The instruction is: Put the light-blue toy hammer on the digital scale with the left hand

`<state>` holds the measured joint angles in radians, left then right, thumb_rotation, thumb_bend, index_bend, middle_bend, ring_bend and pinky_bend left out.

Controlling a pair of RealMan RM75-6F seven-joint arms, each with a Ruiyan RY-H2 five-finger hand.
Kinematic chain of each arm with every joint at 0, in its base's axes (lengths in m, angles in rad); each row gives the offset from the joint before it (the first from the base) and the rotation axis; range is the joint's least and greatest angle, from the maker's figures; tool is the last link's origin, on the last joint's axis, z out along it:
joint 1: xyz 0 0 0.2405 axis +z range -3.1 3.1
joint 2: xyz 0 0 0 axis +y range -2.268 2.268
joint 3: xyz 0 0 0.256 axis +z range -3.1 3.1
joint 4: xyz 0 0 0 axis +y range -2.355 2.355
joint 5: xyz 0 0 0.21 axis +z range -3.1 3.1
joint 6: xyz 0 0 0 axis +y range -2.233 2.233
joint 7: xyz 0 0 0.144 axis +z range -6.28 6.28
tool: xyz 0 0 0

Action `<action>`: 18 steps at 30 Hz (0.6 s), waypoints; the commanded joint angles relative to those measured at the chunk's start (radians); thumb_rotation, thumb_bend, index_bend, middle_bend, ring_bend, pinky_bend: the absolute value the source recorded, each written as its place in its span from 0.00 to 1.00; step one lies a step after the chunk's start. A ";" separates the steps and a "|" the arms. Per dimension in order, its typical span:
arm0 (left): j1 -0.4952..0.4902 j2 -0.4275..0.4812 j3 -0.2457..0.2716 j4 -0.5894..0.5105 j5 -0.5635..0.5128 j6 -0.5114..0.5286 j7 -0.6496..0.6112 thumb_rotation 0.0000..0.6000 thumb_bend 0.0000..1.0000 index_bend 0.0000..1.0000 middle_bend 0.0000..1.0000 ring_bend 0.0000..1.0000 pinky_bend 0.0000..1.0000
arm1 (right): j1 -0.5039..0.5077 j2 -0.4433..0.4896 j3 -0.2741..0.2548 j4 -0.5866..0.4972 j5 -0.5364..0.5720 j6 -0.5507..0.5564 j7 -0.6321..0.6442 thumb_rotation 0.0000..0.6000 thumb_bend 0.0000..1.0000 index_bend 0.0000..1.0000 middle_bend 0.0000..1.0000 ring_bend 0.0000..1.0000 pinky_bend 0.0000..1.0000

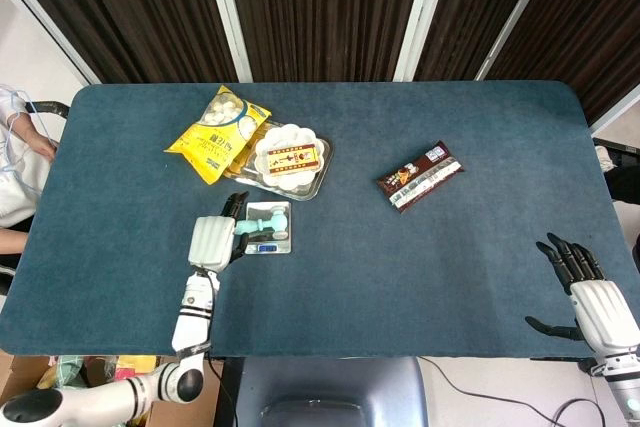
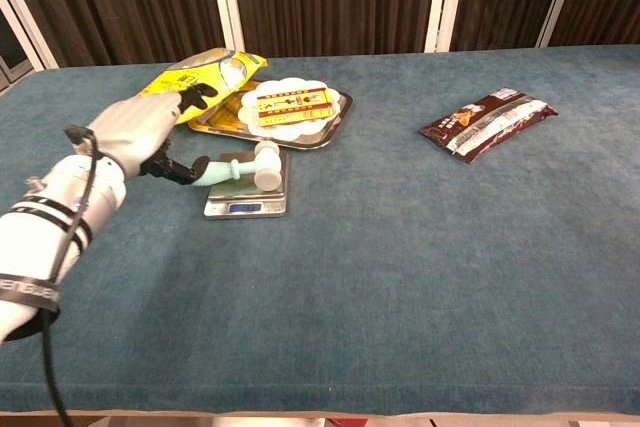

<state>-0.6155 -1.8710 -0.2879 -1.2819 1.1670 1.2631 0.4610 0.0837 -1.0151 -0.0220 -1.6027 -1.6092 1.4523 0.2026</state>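
Observation:
The light-blue toy hammer (image 1: 265, 222) (image 2: 240, 169) lies across the small silver digital scale (image 1: 270, 243) (image 2: 246, 199), its head toward the right and its handle sticking out over the scale's left edge. My left hand (image 1: 212, 240) (image 2: 138, 128) is just left of the handle with its fingers spread and nothing in them; whether a dark fingertip (image 2: 172, 169) touches the handle's end I cannot tell. My right hand (image 1: 592, 297) hovers above the table's near right corner, fingers apart and empty; only the head view shows it.
Behind the scale stands a metal tray (image 1: 318, 179) (image 2: 340, 117) bearing a white scalloped food pack. A yellow snack bag (image 1: 218, 133) (image 2: 195, 77) lies to its left. A brown wrapped bar (image 1: 420, 175) (image 2: 487, 123) lies at mid-right.

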 commanded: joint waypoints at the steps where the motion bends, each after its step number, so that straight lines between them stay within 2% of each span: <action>1: 0.149 0.256 0.127 -0.247 0.158 0.119 -0.167 1.00 0.40 0.07 0.11 0.58 0.84 | -0.002 -0.004 -0.002 -0.003 -0.003 0.002 -0.011 1.00 0.06 0.00 0.00 0.00 0.00; 2: 0.186 0.325 0.162 -0.289 0.191 0.136 -0.231 1.00 0.40 0.07 0.11 0.41 0.69 | -0.002 -0.006 -0.003 -0.006 -0.005 0.002 -0.021 1.00 0.06 0.00 0.00 0.00 0.00; 5: 0.258 0.490 0.257 -0.331 0.276 0.154 -0.413 1.00 0.40 0.01 0.04 0.09 0.28 | -0.002 -0.014 -0.008 -0.014 -0.011 -0.004 -0.052 1.00 0.06 0.00 0.00 0.00 0.00; 6: 0.275 0.530 0.285 -0.325 0.311 0.163 -0.482 1.00 0.40 0.00 0.02 0.03 0.20 | -0.002 -0.017 -0.009 -0.017 -0.011 -0.006 -0.062 1.00 0.06 0.00 0.00 0.00 0.00; 8: 0.315 0.588 0.346 -0.261 0.404 0.211 -0.686 1.00 0.40 0.00 0.00 0.00 0.13 | -0.002 -0.023 -0.010 -0.024 -0.013 -0.008 -0.087 1.00 0.06 0.00 0.00 0.00 0.00; 10: 0.354 0.590 0.372 -0.165 0.448 0.276 -0.836 1.00 0.40 0.00 0.00 0.00 0.09 | -0.002 -0.029 -0.011 -0.032 -0.013 -0.010 -0.106 1.00 0.06 0.00 0.00 0.00 0.00; 11: 0.367 0.587 0.379 -0.117 0.460 0.294 -0.872 1.00 0.40 0.00 0.00 0.00 0.07 | -0.001 -0.033 -0.010 -0.034 -0.013 -0.012 -0.118 1.00 0.06 0.00 0.00 0.00 0.00; 13: 0.384 0.602 0.383 -0.054 0.470 0.317 -0.903 1.00 0.40 0.00 0.00 0.00 0.03 | 0.005 -0.043 -0.011 -0.040 -0.015 -0.025 -0.145 1.00 0.06 0.00 0.00 0.00 0.00; 18: 0.411 0.591 0.356 -0.028 0.483 0.384 -0.881 1.00 0.40 0.00 0.00 0.00 0.02 | 0.016 -0.053 -0.016 -0.050 -0.020 -0.048 -0.177 1.00 0.06 0.00 0.00 0.00 0.00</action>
<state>-0.2507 -1.3045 0.0471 -1.3493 1.5999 1.5841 -0.4339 0.0979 -1.0665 -0.0369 -1.6506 -1.6278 1.4069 0.0280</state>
